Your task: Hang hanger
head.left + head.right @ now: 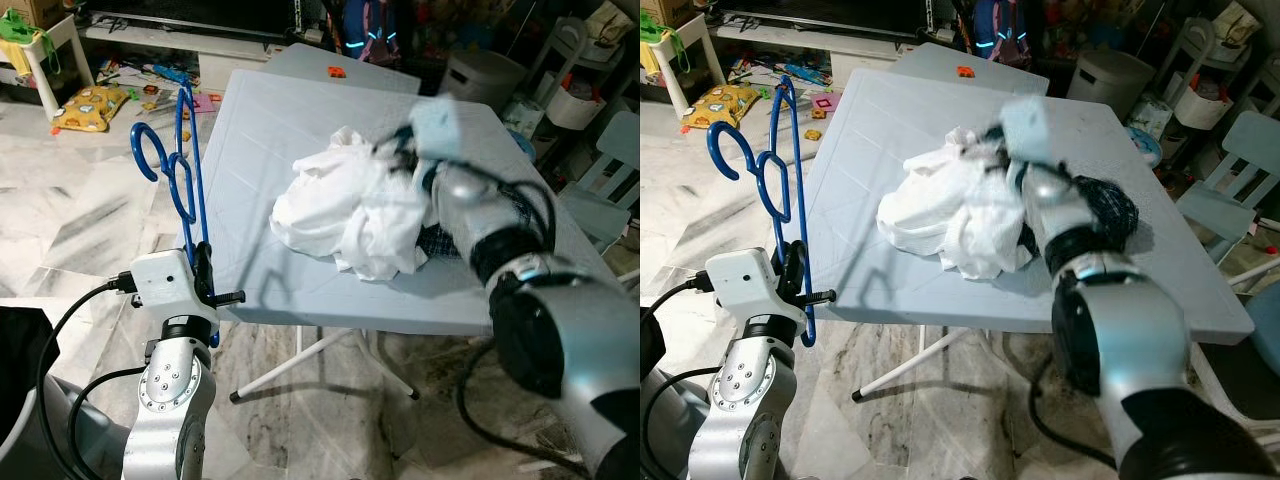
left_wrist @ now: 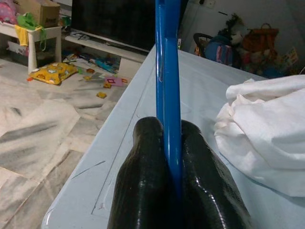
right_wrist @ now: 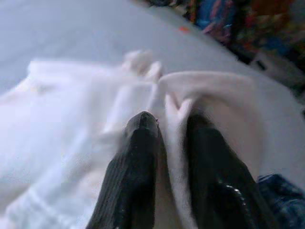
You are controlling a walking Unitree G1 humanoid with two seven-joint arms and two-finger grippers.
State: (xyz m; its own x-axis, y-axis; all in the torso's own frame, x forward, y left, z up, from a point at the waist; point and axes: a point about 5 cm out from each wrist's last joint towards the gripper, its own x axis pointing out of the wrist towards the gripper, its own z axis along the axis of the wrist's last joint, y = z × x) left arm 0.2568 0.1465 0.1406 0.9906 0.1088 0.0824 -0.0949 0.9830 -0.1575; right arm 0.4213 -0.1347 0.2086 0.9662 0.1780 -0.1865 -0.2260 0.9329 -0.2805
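A blue wire hanger [image 1: 178, 160] stands upright at the table's left edge, held at its lower bar by my left gripper [image 1: 204, 268], which is shut on it. The blue bar [image 2: 167, 95] runs up between the two black fingers [image 2: 143, 191]. A crumpled white garment [image 1: 345, 205] lies in a heap on the middle of the pale blue folding table [image 1: 260, 130]. My right gripper [image 3: 167, 129] is at the heap's top right, shut on a fold of the white cloth [image 3: 174, 119]. A dark blue garment [image 1: 1110, 210] lies under the right arm.
Toys and a yellow cushion [image 1: 90, 105] litter the marble floor at the far left. A small orange object [image 1: 337, 71] sits at the table's far edge. A pale blue chair [image 1: 610, 170] and storage bins stand at the right. The table's crossed legs [image 1: 320, 350] are below its front edge.
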